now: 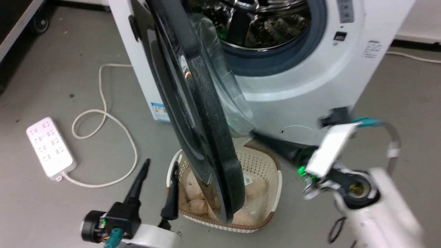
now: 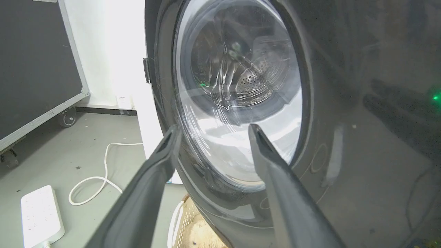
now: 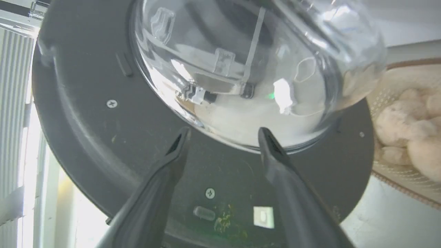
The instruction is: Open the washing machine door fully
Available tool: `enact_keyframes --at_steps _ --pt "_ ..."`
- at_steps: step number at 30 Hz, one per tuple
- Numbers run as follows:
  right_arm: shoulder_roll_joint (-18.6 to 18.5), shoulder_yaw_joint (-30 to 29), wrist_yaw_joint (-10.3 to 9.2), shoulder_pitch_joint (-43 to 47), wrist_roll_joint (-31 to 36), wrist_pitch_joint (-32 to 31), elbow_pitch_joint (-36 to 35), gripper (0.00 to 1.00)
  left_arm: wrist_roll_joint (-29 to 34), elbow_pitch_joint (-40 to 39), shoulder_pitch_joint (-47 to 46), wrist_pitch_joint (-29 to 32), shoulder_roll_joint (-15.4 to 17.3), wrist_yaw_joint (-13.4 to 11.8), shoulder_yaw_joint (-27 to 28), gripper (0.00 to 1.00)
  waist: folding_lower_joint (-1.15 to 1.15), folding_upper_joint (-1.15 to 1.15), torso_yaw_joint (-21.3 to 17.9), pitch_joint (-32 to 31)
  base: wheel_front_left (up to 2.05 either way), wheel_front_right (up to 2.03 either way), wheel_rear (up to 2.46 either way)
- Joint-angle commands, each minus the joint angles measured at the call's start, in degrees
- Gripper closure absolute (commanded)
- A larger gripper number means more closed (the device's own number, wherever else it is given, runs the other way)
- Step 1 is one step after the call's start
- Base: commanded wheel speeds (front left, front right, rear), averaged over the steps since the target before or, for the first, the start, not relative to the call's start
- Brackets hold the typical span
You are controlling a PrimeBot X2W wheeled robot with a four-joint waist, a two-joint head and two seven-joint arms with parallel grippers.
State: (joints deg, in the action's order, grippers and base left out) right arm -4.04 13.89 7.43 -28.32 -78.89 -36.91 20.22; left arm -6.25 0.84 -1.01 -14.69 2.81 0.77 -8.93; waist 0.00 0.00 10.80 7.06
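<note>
The washing machine door (image 1: 203, 113) stands swung out, edge-on in the head view, running from 12 o'clock down toward 6. Its lower rim hangs over a cream basket (image 1: 265, 165). The washing machine (image 1: 310, 79) sits behind it at 1 o'clock. At 7 o'clock the left gripper (image 1: 161, 163) has its fingers wide and empty, facing the door's outer side. At 4 o'clock the right gripper (image 3: 224, 131), fingers also spread, points at the inner face just under the glass bowl (image 3: 241, 69). It may be touching, but blur hides that.
</note>
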Motion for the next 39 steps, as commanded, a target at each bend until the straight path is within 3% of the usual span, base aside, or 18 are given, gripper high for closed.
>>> enact_keyframes --at_steps 1,7,8,10,11,12,13,15,16,17,18,19,21,22,23,25,30,39 --pt "-1.7 -1.5 0.06 1.8 2.2 2.6 -2.0 0.0 -0.3 0.0 0.8 -0.3 0.1 0.3 0.6 0.0 0.0 0.0 -1.2 -1.2 0.0 0.0 0.0" --pt "-10.1 -3.7 0.06 6.1 17.9 18.8 -12.7 0.0 -0.5 -0.4 1.4 -0.3 0.1 1.3 3.4 0.0 0.0 0.0 -3.7 -3.1 0.0 0.0 0.0" --pt "-10.1 -3.7 0.06 6.1 17.9 18.8 -12.7 0.0 -0.5 -0.4 1.4 -0.3 0.1 1.3 3.4 0.0 0.0 0.0 -3.7 -3.1 0.0 0.0 0.0" --pt "-14.4 -3.7 0.06 9.7 27.9 28.8 -15.9 0.0 -0.8 -0.8 1.9 -0.3 0.1 1.8 4.5 0.0 0.0 0.0 -4.9 -4.0 0.0 0.0 0.0" --pt "-14.4 -3.7 0.06 9.7 27.9 28.8 -15.9 0.0 -0.8 -0.8 1.9 -0.3 0.1 1.8 4.5 0.0 0.0 0.0 -4.9 -4.0 0.0 0.0 0.0" --pt "-16.8 -3.5 0.06 12.2 35.7 35.2 -17.0 0.0 -0.9 -0.9 2.4 -0.3 0.1 2.1 5.2 0.0 0.0 0.0 -5.7 -4.3 0.0 0.0 0.0" --pt "-16.8 -3.5 0.06 12.2 35.7 35.2 -17.0 0.0 -0.9 -0.9 2.4 -0.3 0.1 2.1 5.2 0.0 0.0 0.0 -5.7 -4.3 0.0 0.0 0.0" --pt "-18.3 -4.1 0.06 16.0 47.7 42.8 -17.4 0.0 -1.4 -0.9 3.6 -0.3 0.1 2.3 6.1 0.0 0.0 0.0 -7.1 -5.0 0.0 0.0 0.0" --pt "-18.3 -4.1 0.06 16.0 47.7 42.8 -17.4 0.0 -1.4 -0.9 3.6 -0.3 0.1 2.3 6.1 0.0 0.0 0.0 -7.1 -5.0 0.0 0.0 0.0" --pt "-16.4 -6.8 0.06 18.6 53.9 46.7 -17.2 0.0 -1.7 -0.7 4.2 -0.3 0.1 2.6 6.9 0.0 0.0 0.0 -7.9 -5.5 0.0 0.0 0.0" --pt "-16.4 -6.8 0.06 18.6 53.9 46.7 -17.2 0.0 -1.7 -0.7 4.2 -0.3 0.1 2.6 6.9 0.0 0.0 0.0 -7.9 -5.5 0.0 0.0 0.0" --pt "-13.8 -9.6 0.06 21.4 59.9 49.0 -17.9 0.0 -1.9 -0.6 4.6 -0.3 0.1 2.9 7.3 0.0 0.0 0.0 -8.4 -5.7 0.0 0.0 0.0" --pt "-12.1 -11.2 0.06 22.8 62.4 49.7 -18.4 0.0 -2.0 -0.5 4.8 -0.3 0.1 3.2 7.4 0.0 0.0 0.0 -8.6 -5.9 0.0 0.0 0.0" --pt "-8.4 -14.1 0.06 25.6 66.5 50.8 -19.6 0.0 -1.9 -0.3 5.1 -0.3 0.1 3.7 7.5 0.0 0.0 0.0 -8.9 -6.2 0.0 0.0 0.0" --pt "-8.4 -14.1 0.06 25.6 66.5 50.8 -19.6 0.0 -1.9 -0.3 5.1 -0.3 0.1 3.7 7.5 0.0 0.0 0.0 -8.9 -6.2 0.0 0.0 0.0" --pt "-4.0 -16.8 0.06 29.4 72.3 51.6 -21.4 0.0 -1.7 0.0 5.7 -0.3 0.1 4.3 7.7 0.0 0.0 0.0 -9.3 -6.5 0.0 0.0 0.0" --pt "-0.3 -18.5 0.06 33.1 77.2 51.9 -23.0 0.0 -1.6 0.0 6.2 -0.3 0.1 4.7 7.7 0.0 0.0 0.0 -9.5 -6.6 0.0 0.0 0.0" --pt "1.0 -18.7 0.06 33.7 79.8 51.9 -24.0 0.0 -1.6 0.3 5.7 -0.3 0.1 4.0 7.3 0.0 0.0 0.0 -9.1 -6.4 0.0 0.0 0.0"
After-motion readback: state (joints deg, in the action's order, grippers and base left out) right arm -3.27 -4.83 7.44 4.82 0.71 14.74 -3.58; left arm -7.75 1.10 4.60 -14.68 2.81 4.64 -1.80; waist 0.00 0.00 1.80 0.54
